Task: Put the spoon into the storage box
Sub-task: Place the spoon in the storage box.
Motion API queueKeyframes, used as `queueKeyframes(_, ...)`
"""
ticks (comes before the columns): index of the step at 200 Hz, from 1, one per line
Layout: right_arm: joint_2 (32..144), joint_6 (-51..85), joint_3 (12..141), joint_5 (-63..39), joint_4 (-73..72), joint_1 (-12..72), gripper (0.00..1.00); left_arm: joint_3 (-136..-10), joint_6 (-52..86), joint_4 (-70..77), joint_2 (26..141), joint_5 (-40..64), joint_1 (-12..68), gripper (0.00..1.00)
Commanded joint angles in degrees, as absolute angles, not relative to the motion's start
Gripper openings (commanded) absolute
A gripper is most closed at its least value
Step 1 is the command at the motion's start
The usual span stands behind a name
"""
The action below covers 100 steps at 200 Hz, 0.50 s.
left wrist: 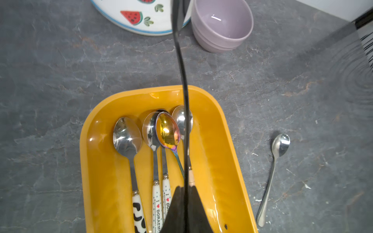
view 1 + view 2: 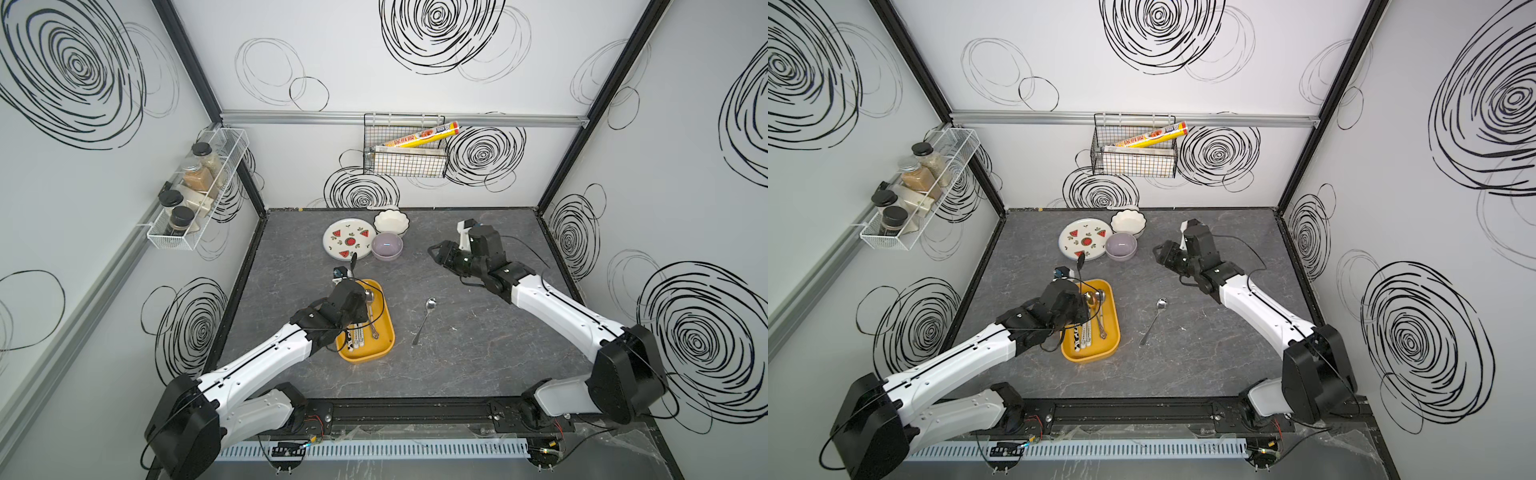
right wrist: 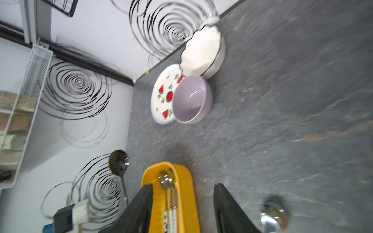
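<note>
The mustard-yellow storage box [image 2: 384, 330] [image 1: 219, 153] lies left of the table's middle with several spoons [image 1: 127, 139] in it. My left gripper [image 1: 185, 188] hovers over the box, shut on the thin handle of a black spoon [image 1: 180, 60]. That spoon's bowl [image 2: 354, 258] points toward the watermelon plate. A plain silver spoon [image 2: 424, 319] [image 1: 271, 177] rests on the table to the right of the box. My right gripper [image 2: 435, 254] [image 3: 182, 186] hangs in the air at the back right, open with nothing between its fingers.
Behind the box stand a watermelon-print plate [image 2: 348, 239], a lilac bowl [image 2: 387, 246] and a white scalloped bowl [image 2: 391, 221]. A wire basket [image 2: 405, 151] hangs on the back wall. A spice rack [image 2: 195, 195] hangs on the left wall.
</note>
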<state>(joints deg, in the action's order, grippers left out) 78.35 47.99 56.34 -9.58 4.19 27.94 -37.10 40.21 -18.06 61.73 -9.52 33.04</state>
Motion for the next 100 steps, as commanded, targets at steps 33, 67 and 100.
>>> queueKeyframes(33,68.62,34.49,40.11,5.99,0.49,27.33,0.55,-31.79,43.51,-7.78,62.48,9.31,28.97,0.00)
queueKeyframes(67,67.24,32.47,35.22,7.96,-1.29,27.08,0.55,-27.44,46.08,-2.56,63.06,13.61,27.89,0.00)
queueKeyframes(100,67.92,31.03,34.37,8.09,-2.02,26.83,0.55,-25.24,46.73,0.36,65.70,15.44,27.38,0.00)
